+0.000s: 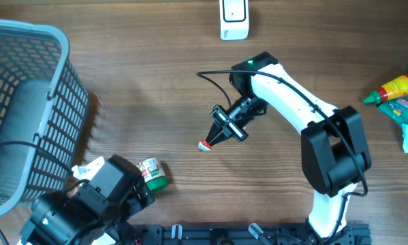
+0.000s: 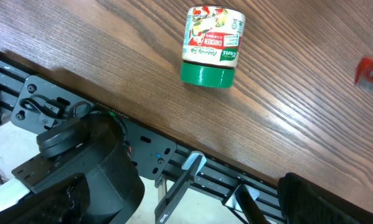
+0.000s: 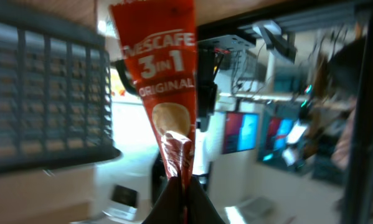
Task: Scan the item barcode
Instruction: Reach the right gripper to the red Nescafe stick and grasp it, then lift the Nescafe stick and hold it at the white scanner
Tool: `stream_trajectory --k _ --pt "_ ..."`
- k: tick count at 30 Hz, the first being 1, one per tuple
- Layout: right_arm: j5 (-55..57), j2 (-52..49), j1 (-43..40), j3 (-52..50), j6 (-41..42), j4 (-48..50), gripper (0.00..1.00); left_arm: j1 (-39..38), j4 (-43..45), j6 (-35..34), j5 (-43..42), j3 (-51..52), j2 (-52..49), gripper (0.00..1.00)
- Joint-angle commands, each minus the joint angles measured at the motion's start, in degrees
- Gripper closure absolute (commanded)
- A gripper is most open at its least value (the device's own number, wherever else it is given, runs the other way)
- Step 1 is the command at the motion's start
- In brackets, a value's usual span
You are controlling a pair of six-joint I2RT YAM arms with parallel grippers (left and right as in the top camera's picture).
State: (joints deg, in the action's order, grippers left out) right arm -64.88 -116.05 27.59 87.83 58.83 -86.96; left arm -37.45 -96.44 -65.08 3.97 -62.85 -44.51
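A: While the right gripper [image 3: 181, 190] is pinched tight on it, where's the sachet [image 3: 163, 93]?

B: Its crimped end is clamped between the right fingertips. The rest of the Nescafe 3-in-1 stick pokes straight out ahead of them, off the table [image 1: 156, 82]. In the overhead view only its red-and-white far end [image 1: 205, 144] shows past the jaws.

A: How does it handle?

B: My guess is very light. It's thin glossy film with powder inside, so it's floppy along its length and slippery on the flat faces. It's not fragile, but it could swivel or droop in a pinch this small.

A: Best place to hold it?

B: Where it's held now. The flat end seal is probably the stiffest part, and gripping there leaves the whole body free for reading. A mid-body grip would crumple it and might cover the code.

A: Is the barcode visible?

B: No. The printed front faces the wrist camera, so the code is likely on the far side. I can't confirm that.

A: And the scanner [image 1: 234, 19]?

B: It's well apart from the right gripper, behind it on the wrist side, at the far table edge.

A: What about the left side?

B: The left gripper [image 1: 141, 189] is spread wide and holds nothing. A green-lidded chicken stock jar [image 2: 210, 46] lies on its side just ahead of it, not touching. The grey basket [image 1: 60, 82] sits off to its side.
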Motion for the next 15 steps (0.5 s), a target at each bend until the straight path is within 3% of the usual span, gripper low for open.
stream_trajectory --k 1,3,7,10,15 --pt "1.4 1.0 0.0 0.5 30.1 4.3 0.96 0.1 0.0 -0.8 0.3 0.0 0.2 0.00" --pt "0.9 1.0 -0.1 0.5 40.6 7.3 0.95 0.1 0.0 -0.8 0.3 0.0 0.2 0.00" --pt "1.3 1.0 -1.3 0.4 46.8 7.2 0.95 0.1 0.0 -0.8 0.3 0.0 0.2 0.00" --pt "2.3 1.0 -2.9 0.3 58.9 6.8 0.95 0.1 0.0 -0.8 0.3 0.0 0.2 0.00" --pt "6.4 -1.2 -9.2 -0.3 59.6 -5.4 0.95 0.1 0.0 -0.8 0.3 0.0 0.2 0.00"
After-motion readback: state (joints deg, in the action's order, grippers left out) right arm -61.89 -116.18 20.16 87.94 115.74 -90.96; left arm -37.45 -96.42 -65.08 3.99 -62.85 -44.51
